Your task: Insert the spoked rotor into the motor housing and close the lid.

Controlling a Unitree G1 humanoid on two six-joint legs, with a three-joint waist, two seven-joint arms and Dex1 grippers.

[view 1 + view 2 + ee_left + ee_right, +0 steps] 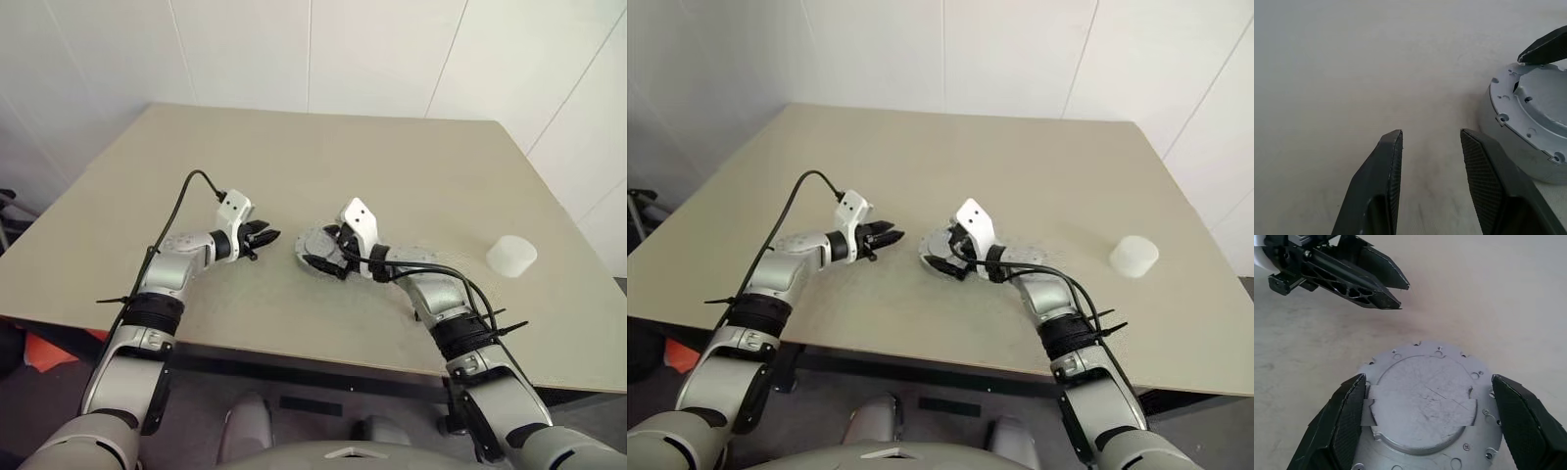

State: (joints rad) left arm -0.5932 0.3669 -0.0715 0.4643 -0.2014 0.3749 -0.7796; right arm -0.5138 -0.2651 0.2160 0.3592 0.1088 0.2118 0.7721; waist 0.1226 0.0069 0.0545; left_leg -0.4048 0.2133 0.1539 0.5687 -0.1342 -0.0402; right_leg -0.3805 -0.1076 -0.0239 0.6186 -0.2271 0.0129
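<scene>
Sitting on the surface: the motor housing rests on the tan surface, near the front edge, about the middle.
Right pincer: the right pincer has its two black fingers wide apart, one on each side of the motor housing. They sit just beside its rim, and I cannot tell if they touch it.
Left pincer: the left pincer is at 9 o'clock from the housing, near it but not touching. Its fingers are a little apart with nothing between them.
Right wrist view: shows the housing's flat silver-grey top with small holes round the rim.
Left wrist view: shows the housing's round side wall and one black fingertip at its far rim.
Head views: show a white cylinder at 3 o'clock from the housing, well apart.
</scene>
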